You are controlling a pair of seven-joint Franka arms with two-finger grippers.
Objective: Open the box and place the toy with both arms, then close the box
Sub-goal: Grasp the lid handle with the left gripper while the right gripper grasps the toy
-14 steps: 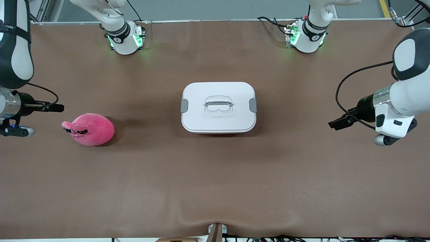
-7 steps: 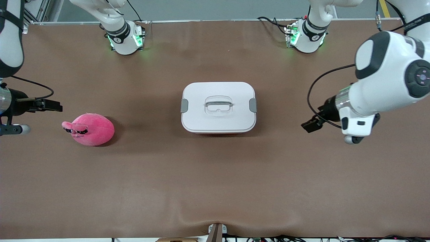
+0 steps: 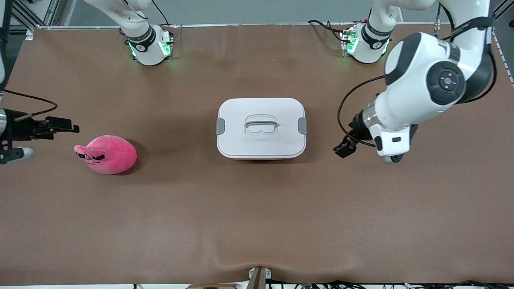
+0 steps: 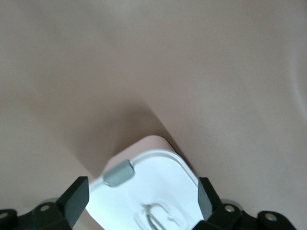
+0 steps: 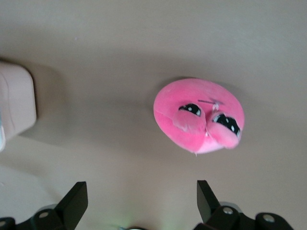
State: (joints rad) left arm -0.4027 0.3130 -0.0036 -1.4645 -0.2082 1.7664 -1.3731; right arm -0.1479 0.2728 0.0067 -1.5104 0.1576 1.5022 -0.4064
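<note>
The white box [image 3: 261, 127] stands closed at the table's middle, with a grey handle in its lid and grey side clasps. It also shows in the left wrist view [image 4: 146, 189] and at the edge of the right wrist view [image 5: 14, 105]. The pink plush toy [image 3: 108, 154] lies on the table toward the right arm's end and shows in the right wrist view [image 5: 199, 115]. My left gripper [image 3: 344, 148] [image 4: 141, 199] is open and empty, high above the table, short of the box's clasp at the left arm's end. My right gripper [image 3: 66, 125] [image 5: 141, 201] is open and empty, high above the table and off to the toy's side.
The brown mat [image 3: 257, 216] covers the whole table. The two arm bases [image 3: 150, 46] [image 3: 365, 44] stand along its edge farthest from the front camera. A small bracket [image 3: 259, 275] sits at the nearest edge.
The left arm has swung in from its end of the table toward the box, bringing its gripper nearer the clasp but still high above the table. The right gripper has shifted only slightly. Box and toy have not moved.
</note>
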